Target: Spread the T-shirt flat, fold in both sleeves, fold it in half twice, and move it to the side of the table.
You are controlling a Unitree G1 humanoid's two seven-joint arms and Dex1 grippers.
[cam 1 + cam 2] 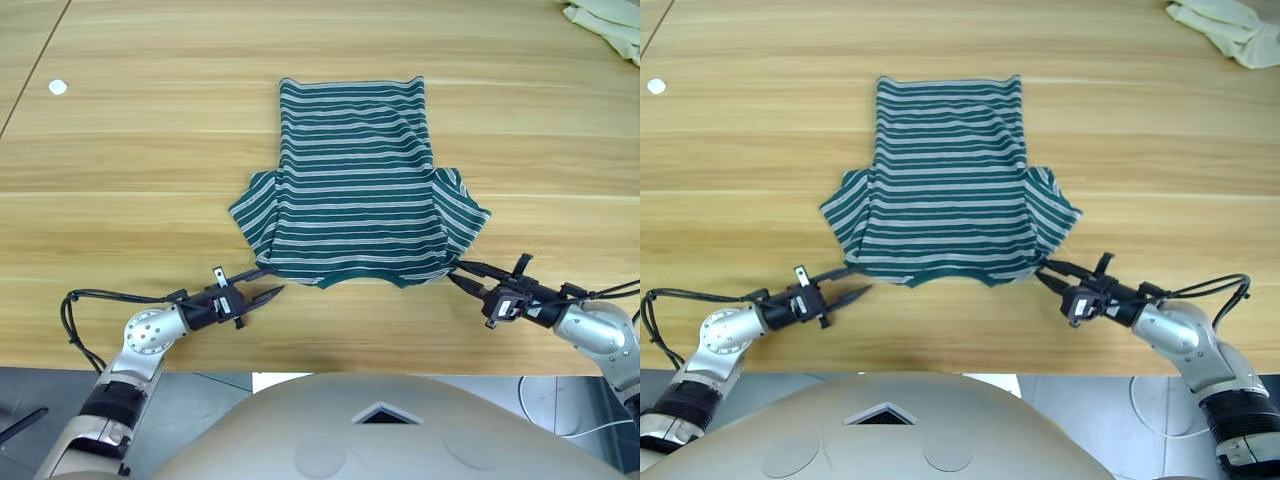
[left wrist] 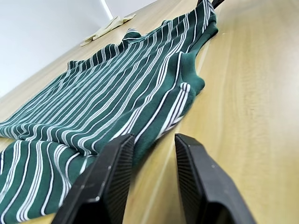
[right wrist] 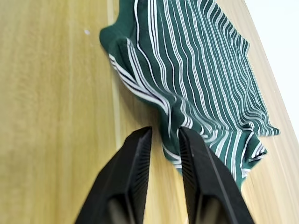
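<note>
T-shirt [image 1: 355,180] corners (near collar): left claw [image 1: 272,281] wide apart, empty; right claw [image 1: 455,270] narrower, at cloth edge.

Your left arm [image 1: 148,332] is low, bent at the elbow, forearm reaching forward and inward. The left claw [image 1: 270,282] points toward your right side, its fingers [image 2: 110,182] parted with a clear gap. Your right arm [image 1: 590,328] mirrors that pose, forearm angled inward. The right claw [image 1: 455,273] points toward your left side, its fingers [image 3: 133,177] parted by a narrower gap. Both claws sit level with each other, well apart.
</note>
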